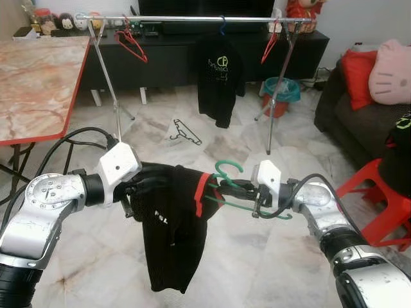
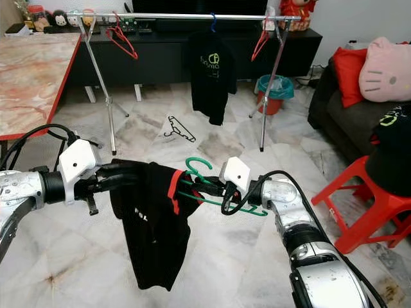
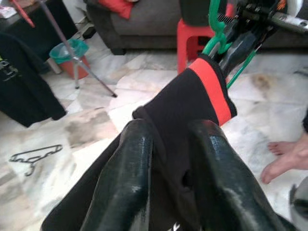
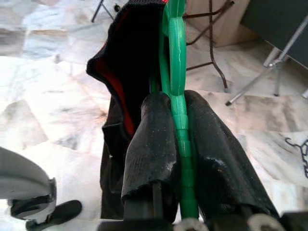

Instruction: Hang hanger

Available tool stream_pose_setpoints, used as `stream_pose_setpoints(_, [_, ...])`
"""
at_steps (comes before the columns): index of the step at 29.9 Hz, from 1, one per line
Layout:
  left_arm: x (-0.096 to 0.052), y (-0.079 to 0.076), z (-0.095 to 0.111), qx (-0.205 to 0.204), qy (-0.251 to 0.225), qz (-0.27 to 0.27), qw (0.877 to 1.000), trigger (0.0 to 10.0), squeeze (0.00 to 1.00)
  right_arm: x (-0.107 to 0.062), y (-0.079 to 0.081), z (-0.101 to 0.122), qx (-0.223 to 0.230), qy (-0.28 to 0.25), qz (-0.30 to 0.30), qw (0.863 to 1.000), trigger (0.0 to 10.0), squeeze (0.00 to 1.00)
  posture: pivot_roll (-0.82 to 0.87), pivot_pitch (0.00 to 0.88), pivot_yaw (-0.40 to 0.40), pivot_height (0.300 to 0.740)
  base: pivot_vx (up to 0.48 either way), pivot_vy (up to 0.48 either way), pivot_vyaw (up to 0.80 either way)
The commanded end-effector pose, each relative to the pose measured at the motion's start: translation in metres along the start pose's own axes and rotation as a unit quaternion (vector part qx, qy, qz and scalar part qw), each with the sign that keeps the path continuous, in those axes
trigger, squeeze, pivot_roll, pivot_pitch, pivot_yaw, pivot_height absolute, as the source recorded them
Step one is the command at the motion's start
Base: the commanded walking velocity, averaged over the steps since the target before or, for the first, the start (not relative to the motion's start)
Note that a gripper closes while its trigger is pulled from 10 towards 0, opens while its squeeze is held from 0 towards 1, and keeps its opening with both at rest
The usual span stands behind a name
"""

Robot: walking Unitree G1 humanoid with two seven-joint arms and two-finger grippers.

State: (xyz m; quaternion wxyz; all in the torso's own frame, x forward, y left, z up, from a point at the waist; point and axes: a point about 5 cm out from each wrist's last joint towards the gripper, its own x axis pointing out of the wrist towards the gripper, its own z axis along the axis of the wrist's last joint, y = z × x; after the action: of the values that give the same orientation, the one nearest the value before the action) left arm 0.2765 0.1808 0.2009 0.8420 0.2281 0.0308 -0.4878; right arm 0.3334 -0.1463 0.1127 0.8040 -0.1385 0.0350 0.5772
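While my right gripper (image 4: 179,139) pinches the green hanger (image 1: 226,172), my left gripper (image 3: 168,173) clamps the black red-collared shirt (image 1: 170,224) draped between them, before the clothes rail (image 1: 192,19).

A pale marble-tiled floor (image 1: 160,138) spreads out, brightly lit. A red-edged marble-topped table (image 1: 38,83) stands left, a long black TV cabinet (image 1: 167,54) behind, a dark sofa (image 1: 350,122) and red plastic stool (image 1: 379,192) right.
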Motion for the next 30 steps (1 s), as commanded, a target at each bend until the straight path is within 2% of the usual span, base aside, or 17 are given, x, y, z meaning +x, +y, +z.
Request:
stream_pose_setpoints(1, [0.005, -0.003, 0.005, 0.004, -0.008, -0.013, 1.000, 10.0, 1.00, -0.005, -0.006, 0.009, -0.010, -0.023, -0.011, 1.000, 10.0, 0.00, 0.09, 0.000, -0.079, 0.736, 0.000, 0.000, 0.00])
stream_pose_setpoints(3, [0.011, -0.003, 0.009, 0.015, -0.021, -0.010, 1.000, 10.0, 1.00, -0.006, -0.005, 0.009, -0.008, -0.025, -0.002, 1.000, 10.0, 0.00, 0.08, 0.000, -0.079, 0.736, 0.000, 0.000, 0.00])
stream_pose_setpoints(4, [0.012, -0.003, 0.010, 0.016, -0.024, -0.010, 1.000, 10.0, 0.79, -0.006, -0.005, 0.010, -0.006, -0.028, 0.002, 1.000, 10.0, 0.00, 0.08, 0.000, -0.079, 0.736, 0.000, 0.000, 0.00])
stream_pose_setpoints(5, [0.013, -0.003, 0.010, 0.013, -0.025, -0.015, 1.000, 10.0, 0.00, -0.006, -0.004, 0.010, -0.004, -0.029, 0.007, 1.000, 10.0, 0.00, 0.08, 0.000, -0.080, 0.736, 0.000, 0.000, 0.00])
stream_pose_setpoints(10, [0.020, -0.008, 0.013, 0.011, -0.029, -0.048, 0.998, 10.0, 0.00, -0.006, -0.002, 0.011, -0.003, -0.033, 0.026, 0.999, 10.0, 0.00, 0.08, 0.000, -0.079, 0.736, 0.000, 0.000, 0.00])
stream_pose_setpoints(12, [0.027, -0.015, 0.013, 0.002, -0.032, -0.077, 0.997, 10.0, 0.00, -0.006, -0.001, 0.012, -0.002, -0.035, 0.030, 0.999, 10.0, 0.00, 0.08, 0.000, -0.079, 0.736, 0.000, 0.000, 0.00])
stream_pose_setpoints(17, [0.036, -0.020, 0.012, -0.001, -0.040, -0.093, 0.995, 10.0, 0.00, -0.005, 0.001, 0.011, 0.000, -0.037, 0.037, 0.999, 10.0, 0.00, 0.08, 0.000, -0.078, 0.736, 0.000, 0.000, 0.00])
stream_pose_setpoints(21, [0.044, -0.019, 0.014, 0.004, -0.052, -0.085, 0.995, 10.0, 0.00, -0.004, 0.003, 0.011, 0.002, -0.038, 0.043, 0.998, 10.0, 0.00, 0.08, 0.000, -0.075, 0.736, 0.000, 0.000, 0.00])
stream_pose_setpoints(28, [0.048, -0.014, 0.027, 0.008, -0.078, -0.079, 0.994, 10.0, 0.00, -0.004, 0.006, 0.010, 0.005, -0.036, 0.048, 0.998, 10.0, 0.00, 0.07, 0.000, -0.076, 0.736, 0.000, 0.000, 0.00])
stream_pose_setpoints(29, [0.047, -0.015, 0.027, 0.005, -0.079, -0.085, 0.993, 10.0, 0.80, -0.004, 0.006, 0.010, 0.005, -0.036, 0.048, 0.998, 10.0, 0.00, 0.07, 0.000, -0.076, 0.736, 0.000, 0.000, 0.00])
stream_pose_setpoints(30, [0.047, -0.015, 0.025, 0.006, -0.074, -0.090, 0.993, 10.0, 1.00, -0.004, 0.006, 0.010, 0.005, -0.035, 0.048, 0.998, 10.0, 0.00, 0.08, 0.000, -0.076, 0.736, 0.000, 0.000, 0.00])
